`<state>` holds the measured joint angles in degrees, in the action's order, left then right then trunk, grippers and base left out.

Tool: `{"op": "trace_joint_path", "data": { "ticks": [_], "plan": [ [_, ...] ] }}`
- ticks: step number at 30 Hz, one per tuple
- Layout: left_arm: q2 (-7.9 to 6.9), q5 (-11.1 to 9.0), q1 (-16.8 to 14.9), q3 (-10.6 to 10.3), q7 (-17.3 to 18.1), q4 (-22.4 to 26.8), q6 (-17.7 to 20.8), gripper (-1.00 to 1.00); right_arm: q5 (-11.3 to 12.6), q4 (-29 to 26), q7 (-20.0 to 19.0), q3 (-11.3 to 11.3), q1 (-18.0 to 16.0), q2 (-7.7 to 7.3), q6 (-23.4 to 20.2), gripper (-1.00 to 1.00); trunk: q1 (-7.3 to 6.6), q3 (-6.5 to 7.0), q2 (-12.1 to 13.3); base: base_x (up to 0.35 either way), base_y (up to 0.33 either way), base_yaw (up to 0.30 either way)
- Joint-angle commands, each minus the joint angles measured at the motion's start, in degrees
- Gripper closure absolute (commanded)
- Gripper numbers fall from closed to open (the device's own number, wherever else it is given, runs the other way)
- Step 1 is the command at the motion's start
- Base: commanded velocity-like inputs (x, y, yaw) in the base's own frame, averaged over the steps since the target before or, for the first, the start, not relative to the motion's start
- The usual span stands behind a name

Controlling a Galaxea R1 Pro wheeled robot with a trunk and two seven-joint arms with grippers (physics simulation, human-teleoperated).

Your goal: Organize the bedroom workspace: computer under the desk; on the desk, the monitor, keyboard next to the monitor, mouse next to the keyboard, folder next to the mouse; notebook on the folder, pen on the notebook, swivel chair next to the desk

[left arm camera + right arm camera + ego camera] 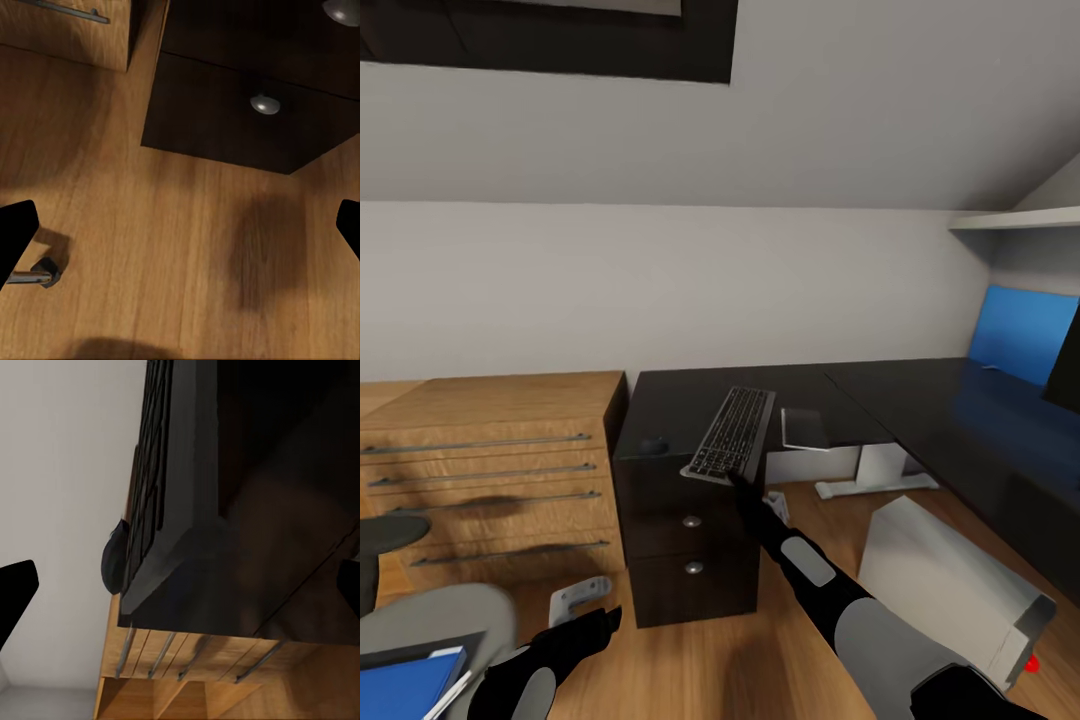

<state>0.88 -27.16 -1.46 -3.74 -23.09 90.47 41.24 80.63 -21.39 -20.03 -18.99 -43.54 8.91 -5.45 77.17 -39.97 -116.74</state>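
With the keyboard (pixel 732 433) lying on the desk (pixel 880 400) above the drawer unit, its near end overhanging the edge, and both grippers' jaws spread wide around nothing, it could be tipped to the floor if nudged by the right gripper (pixel 743 486) just below it.

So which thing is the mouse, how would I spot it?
Find the black desk beside the wooden dresser. On its corner nearest the dresser, left of the keyboard, sits the mouse: a small rounded black lump, unlike the long flat keyboard and the thin grey notebook.
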Motion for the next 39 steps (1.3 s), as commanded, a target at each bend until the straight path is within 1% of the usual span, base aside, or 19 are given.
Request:
{"op": "trace_joint_path", "data": {
  "ticks": [1, 15, 22, 39],
  "plan": [
    [0.0, -0.6, 0.0, -0.1, -0.6, 0.1, 0.1, -1.0, 0.6, 0.0, -0.2, -0.3, -0.1, -0.03, -0.1, -1.0, 0.01, -0.06, 0.0, 0.118, 0.0, 0.0],
    [0.0, -0.6, 0.0, 0.0, -0.6, 0.1, 0.2, -1.0, 0.6, 0.0, -0.2, -0.3, -0.1, -0.03, -0.1, -1.0, 0.01, -0.06, 0.0, 0.031, 0.001, 0.0],
    [0.0, -0.6, 0.0, -0.1, -0.6, 0.1, 0.1, -1.0, 0.6, 0.0, -0.3, -0.3, -0.1, -0.03, -0.1, -1.0, 0.01, -0.06, 0.0, 0.071, 0.059, 0.0],
    [0.0, -0.5, 0.0, -0.1, -0.6, 0.1, 0.2, -1.0, 0.6, 0.0, -0.3, -0.3, -0.1, -0.03, -0.1, -1.0, 0.01, -0.06, 0.0, 0.004, 0.004, 0.0]
  ]
}}
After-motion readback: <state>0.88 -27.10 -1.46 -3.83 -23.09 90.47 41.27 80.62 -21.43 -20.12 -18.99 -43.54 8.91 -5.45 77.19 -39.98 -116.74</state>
